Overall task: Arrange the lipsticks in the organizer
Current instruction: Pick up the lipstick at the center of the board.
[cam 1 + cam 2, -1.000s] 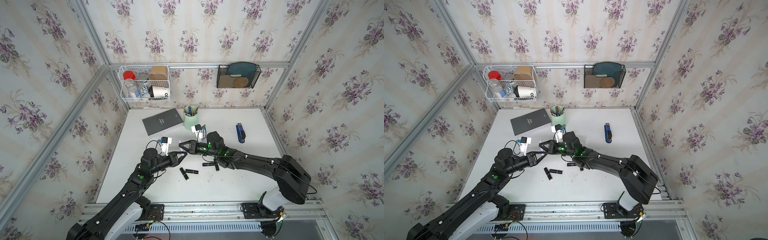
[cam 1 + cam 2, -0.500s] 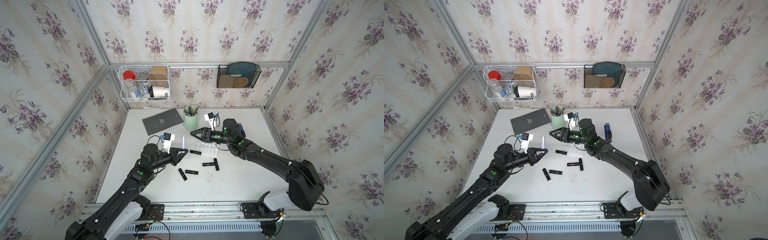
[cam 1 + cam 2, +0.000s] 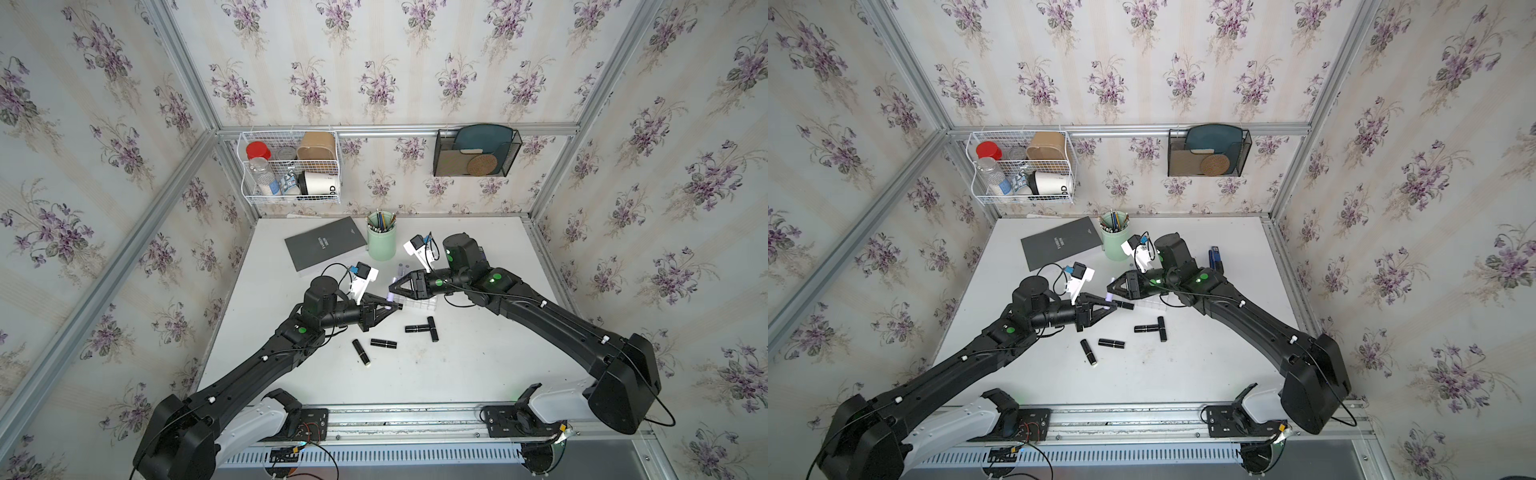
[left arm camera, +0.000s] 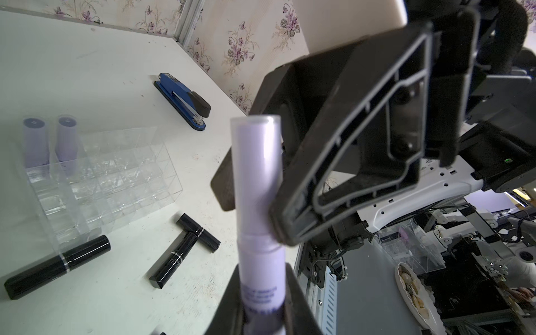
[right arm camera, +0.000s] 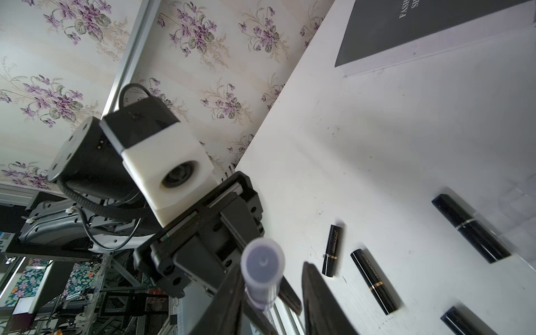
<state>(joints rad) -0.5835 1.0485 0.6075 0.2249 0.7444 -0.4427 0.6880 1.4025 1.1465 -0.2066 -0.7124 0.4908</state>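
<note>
The lilac lipstick (image 4: 258, 188) is pinched at its lower end by the left tool (image 4: 261, 307), above the surface (image 4: 87, 58) and near the organizer (image 4: 139, 174). The right tool (image 5: 271, 293) is spread around its upper end, one side clear of it. If the left tool releases before a firm clamp is made, the lipstick may be dropped or tilted.

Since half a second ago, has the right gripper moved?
Yes. The right gripper has moved away from the cup, toward the robot's side of the table, to the lilac tube held by the left gripper.
</note>
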